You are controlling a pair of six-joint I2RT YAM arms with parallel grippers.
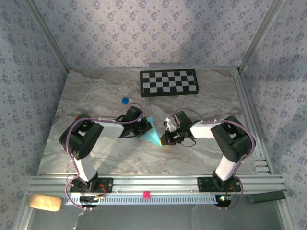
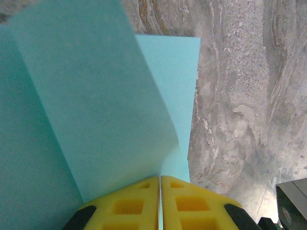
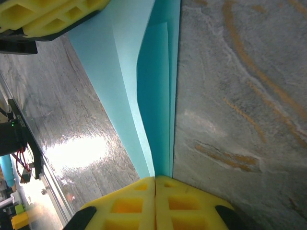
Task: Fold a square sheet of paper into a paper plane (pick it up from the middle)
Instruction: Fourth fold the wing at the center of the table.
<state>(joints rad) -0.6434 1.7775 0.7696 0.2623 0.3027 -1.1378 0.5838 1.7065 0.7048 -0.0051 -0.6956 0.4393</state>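
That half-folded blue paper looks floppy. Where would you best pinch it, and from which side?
Pinch the folded blue paper on its creased, layered edge, where stacked layers look stiffest, coming in edge-on with one finger on each face. The left gripper and right gripper are each shut on it that way, from opposite ends; the loose flap curling up would probably buckle.

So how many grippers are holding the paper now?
2: the left gripper is shut on the wide end of the paper; the right gripper is shut on its pointed end.
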